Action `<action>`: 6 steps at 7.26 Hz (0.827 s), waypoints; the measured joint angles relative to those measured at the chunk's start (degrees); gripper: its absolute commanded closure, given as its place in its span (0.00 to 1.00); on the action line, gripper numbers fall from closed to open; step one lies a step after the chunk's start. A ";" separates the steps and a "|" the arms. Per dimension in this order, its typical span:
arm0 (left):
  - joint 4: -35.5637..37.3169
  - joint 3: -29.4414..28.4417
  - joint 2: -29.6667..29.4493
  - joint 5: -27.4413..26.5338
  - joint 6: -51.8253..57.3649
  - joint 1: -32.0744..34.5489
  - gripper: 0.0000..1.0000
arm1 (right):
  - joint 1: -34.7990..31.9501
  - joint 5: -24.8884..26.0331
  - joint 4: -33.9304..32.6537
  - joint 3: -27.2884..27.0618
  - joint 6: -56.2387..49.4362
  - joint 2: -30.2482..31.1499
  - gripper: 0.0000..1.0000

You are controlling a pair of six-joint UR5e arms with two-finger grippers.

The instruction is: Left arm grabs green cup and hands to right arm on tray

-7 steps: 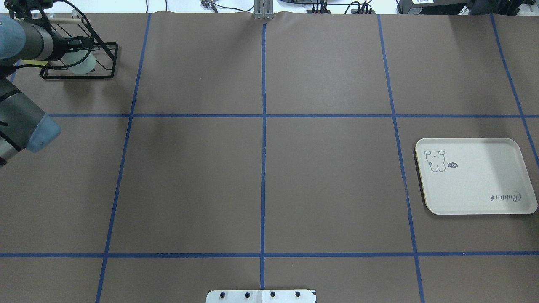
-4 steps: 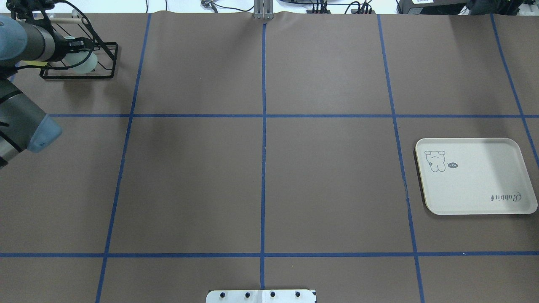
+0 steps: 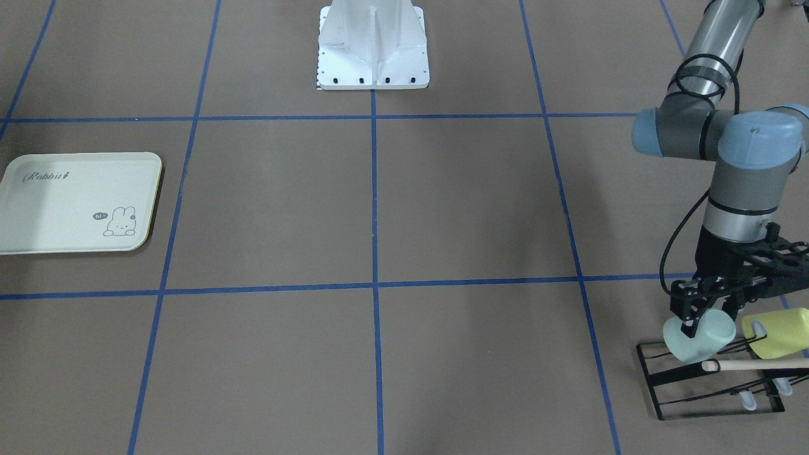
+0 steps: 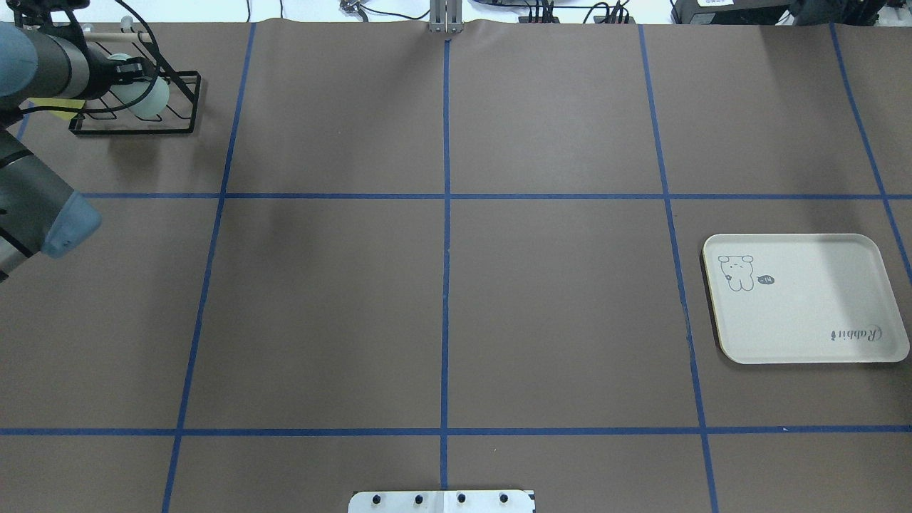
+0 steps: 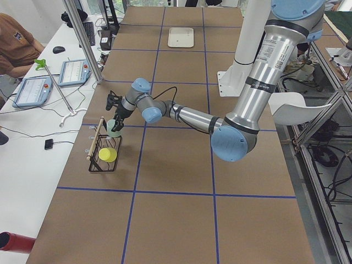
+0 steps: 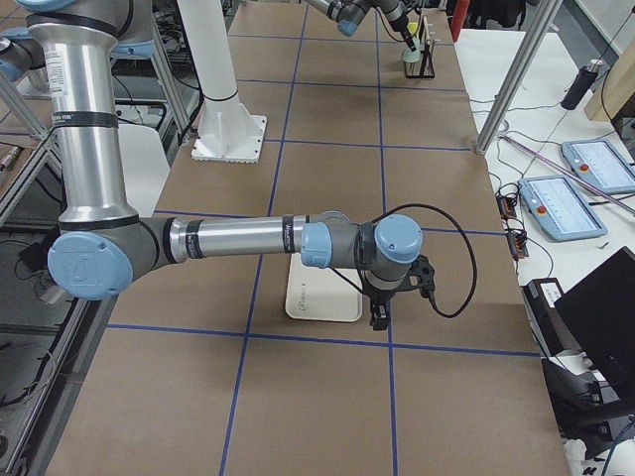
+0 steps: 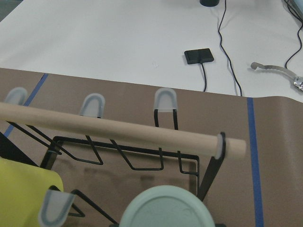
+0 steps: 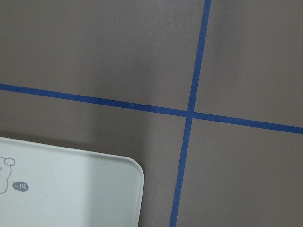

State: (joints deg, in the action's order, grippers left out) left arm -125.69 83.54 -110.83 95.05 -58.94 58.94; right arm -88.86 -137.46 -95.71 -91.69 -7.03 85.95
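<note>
Stage: grasp at the rack judged made; lift-out, carry and hand-over not yet done.
Grip: black two-finger left gripper point(image 3: 703, 318) clamped on the wall of the green cup point(image 3: 711, 345), a pale mint-green smooth plastic tumbler; one finger dark against its side in the front-facing view.
Cup place: far left corner of the brown table point(image 4: 556, 320) with its blue tape grid, over the black wire drying rack point(image 3: 670, 378), just beside a brighter yellow-green plastic cup point(image 3: 780, 332); against or just clear of the round wooden dowel point(image 3: 758, 365), cannot tell which.
Cup axis: tilted, neither upright nor flat; closed base a pale disc at the bottom edge of the left wrist view.
Other hand: right gripper point(image 6: 380, 315) seen from the right side only, hanging just past the edge of the tray point(image 3: 63, 202), cream-white, rectangular, rounded corners, bunny print; gripper open.
Key relation: cup directly in the left grip, left arm point(image 4: 43, 68) alone near it; right arm point(image 6: 238, 238) nearer the tray; cup and tray well apart, at opposite ends of the table.
Next move, as judged: draw up and off along the tilted axis to clear dowel and wire, then across toward the robot's right.
Risk: rim snagging wire or dowel; smooth tapered wall slipping.
</note>
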 measured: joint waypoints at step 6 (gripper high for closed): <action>7.20 12.26 4.20 5.00 5.21 6.45 0.88 | 0.00 0.30 0.14 -0.52 -0.02 -0.22 0.00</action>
State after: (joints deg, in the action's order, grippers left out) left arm -118.49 95.80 -106.63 100.04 -53.74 65.38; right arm -88.86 -137.16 -95.57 -92.21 -7.06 85.73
